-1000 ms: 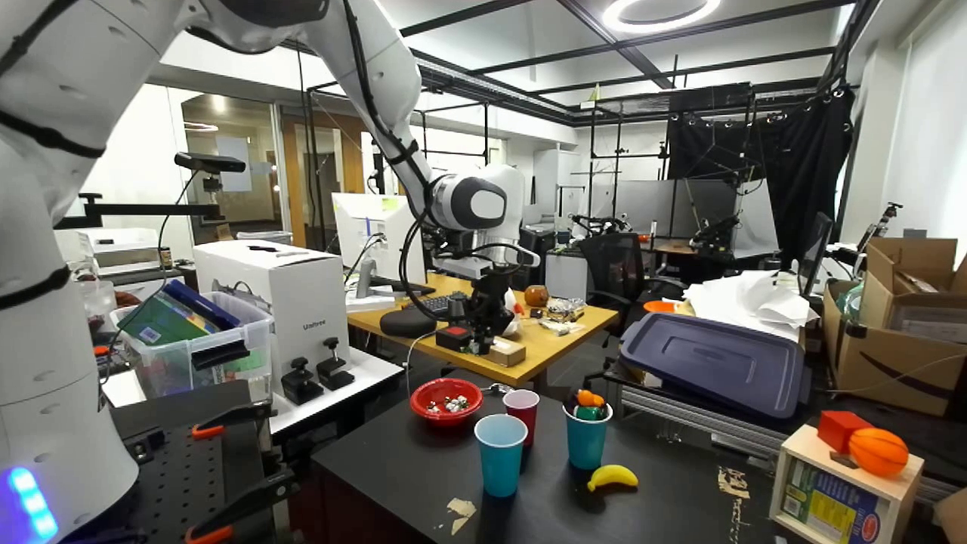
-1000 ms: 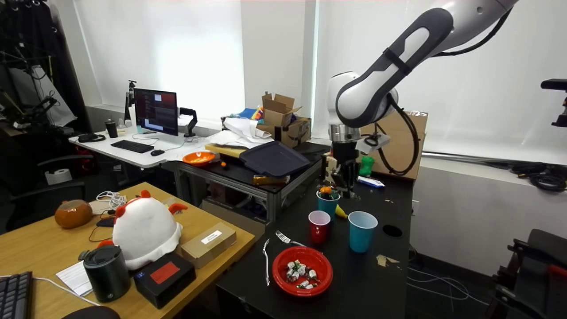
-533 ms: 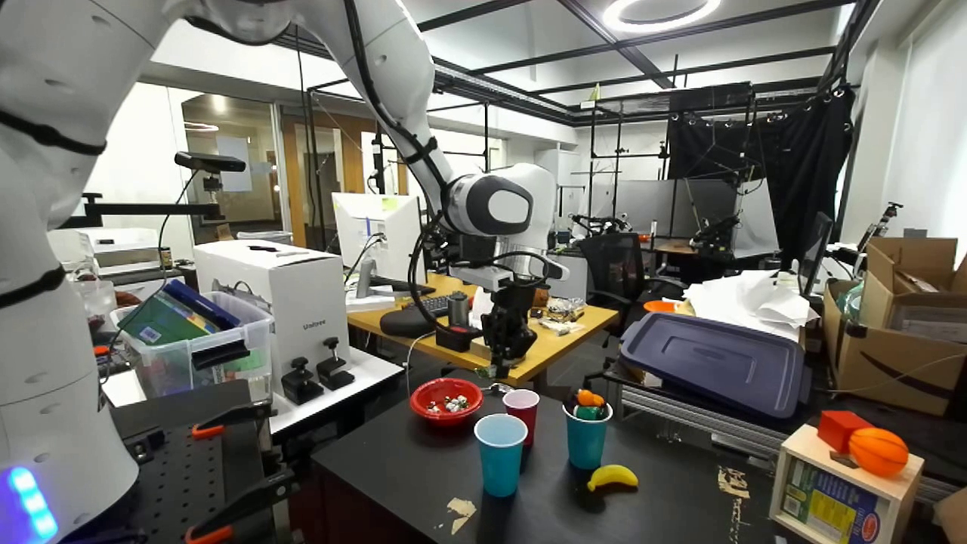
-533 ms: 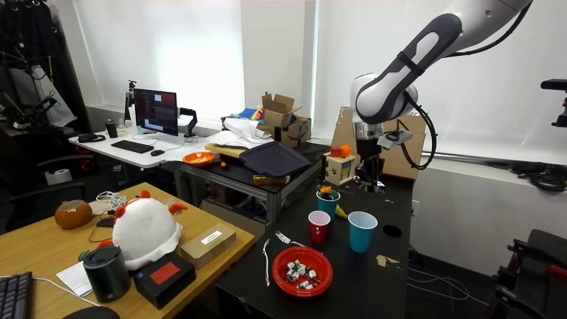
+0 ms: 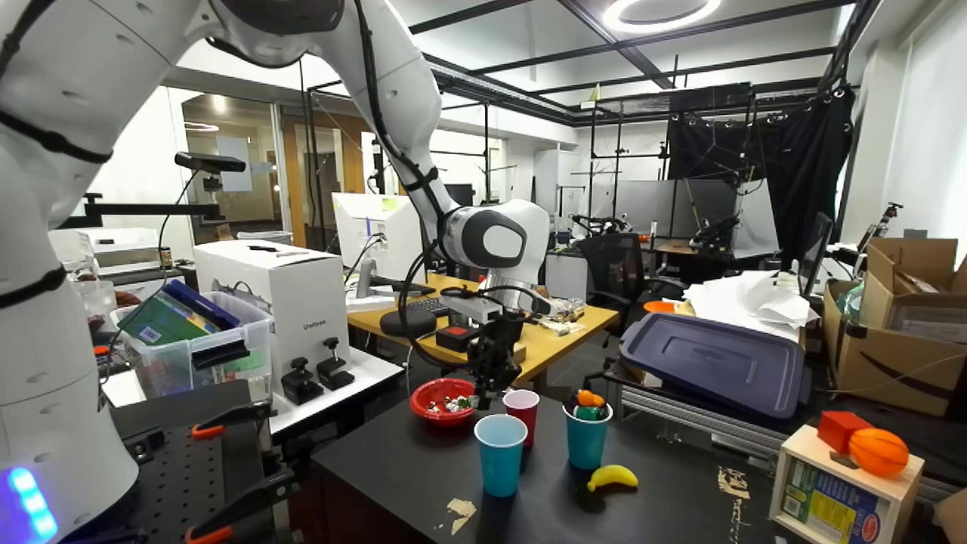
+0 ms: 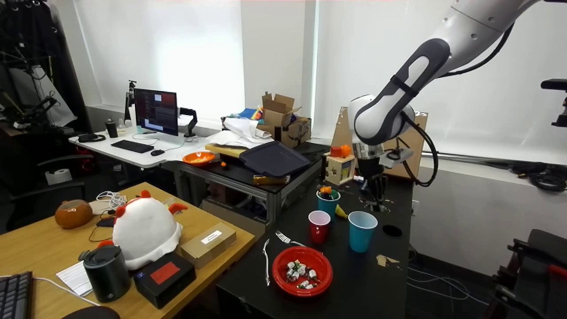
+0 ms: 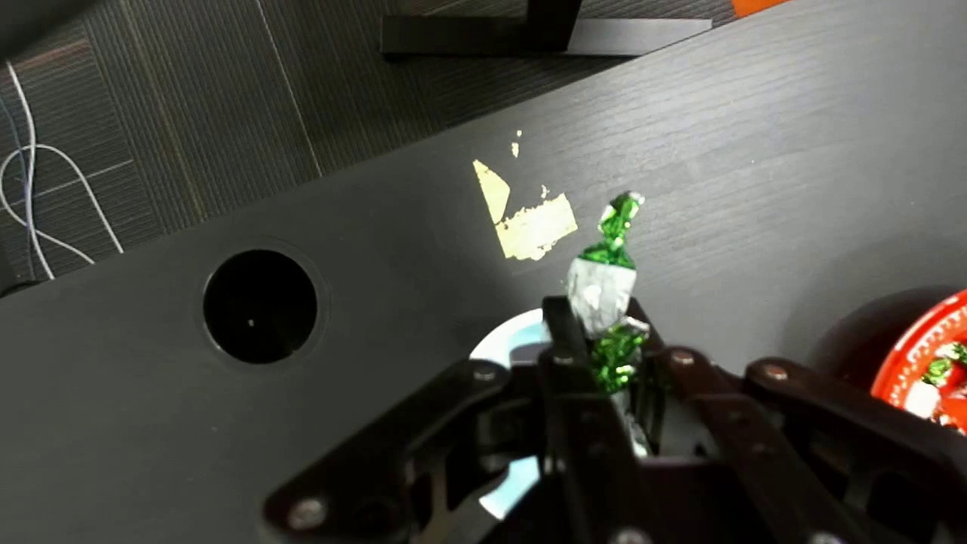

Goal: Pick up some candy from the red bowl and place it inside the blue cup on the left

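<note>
Some candy (image 7: 602, 287) in green and silver wrapping is clasped in the pincer (image 7: 600, 317), one twisted end poking out beyond it. Lower than the pincer stands the blue cup (image 5: 501, 461), partly hidden behind it in the wrist view. Right of the pincer in that view, the red bowl (image 7: 903, 359) holds more candy. In an exterior view, a red cup (image 5: 528, 420), a filled teal cup (image 5: 586, 446) and a banana (image 5: 613, 476) rest right of the pincer on the tabletop (image 5: 672, 506).

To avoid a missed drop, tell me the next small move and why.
I'd probably nudge the gripper toward the middle of the plain blue cup: it holds a wrapped candy, the wrist view shows the cup partly beneath it, and both exterior views put it off-centre, toward the arm.
</note>
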